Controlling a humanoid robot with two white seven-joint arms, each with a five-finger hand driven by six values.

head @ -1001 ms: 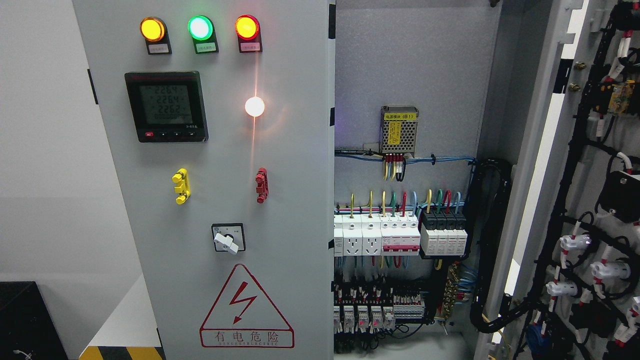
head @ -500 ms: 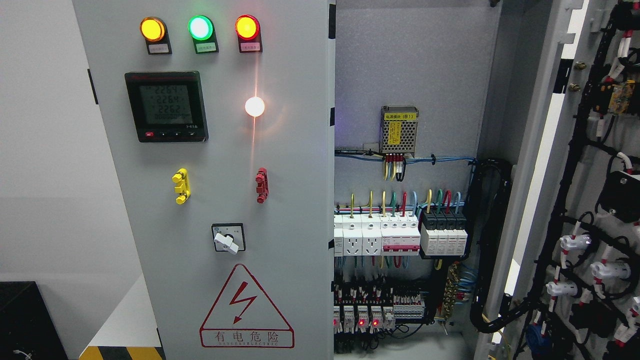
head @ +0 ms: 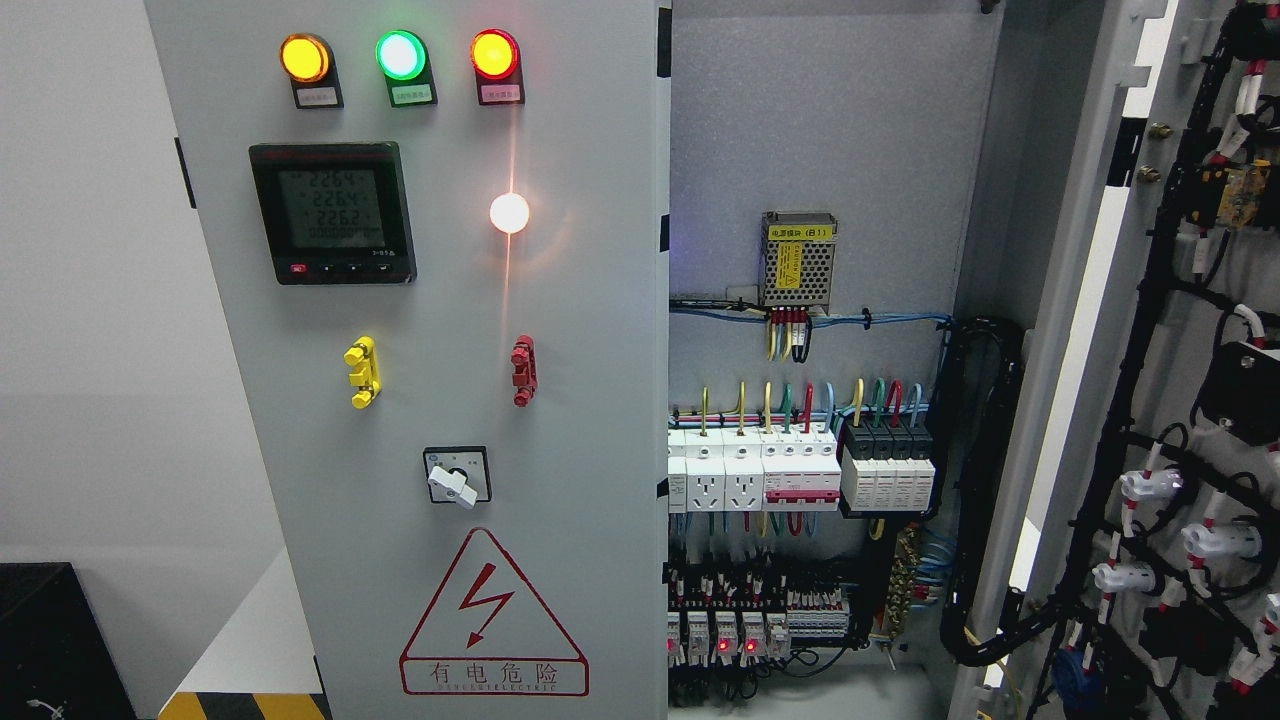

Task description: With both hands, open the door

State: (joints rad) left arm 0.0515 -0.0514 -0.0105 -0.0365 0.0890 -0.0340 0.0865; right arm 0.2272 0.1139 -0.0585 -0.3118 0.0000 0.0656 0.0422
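Note:
A grey electrical cabinet fills the head view. Its left door (head: 580, 400) stands shut and carries three lit lamps (head: 400, 55), a digital meter (head: 332, 212), a white lamp (head: 509, 212), a yellow handle (head: 361, 372), a red handle (head: 523, 370), a rotary switch (head: 456, 476) and a red warning triangle (head: 490, 620). The right door (head: 1190, 380) is swung wide open at the picture's right, its wired inner face showing. Between them the cabinet interior (head: 820, 150) is exposed. Neither of my hands or arms shows.
Inside are a perforated power supply (head: 797, 260), rows of white breakers (head: 755, 470), coloured wires and relays (head: 740, 630) with small red lights. A black cable bundle (head: 985, 500) runs down the right side. A black box (head: 45, 640) and yellow-black floor tape (head: 245, 706) sit lower left.
Small red indicator lights on the lower relays have come on since one second ago. Doors and view have not moved.

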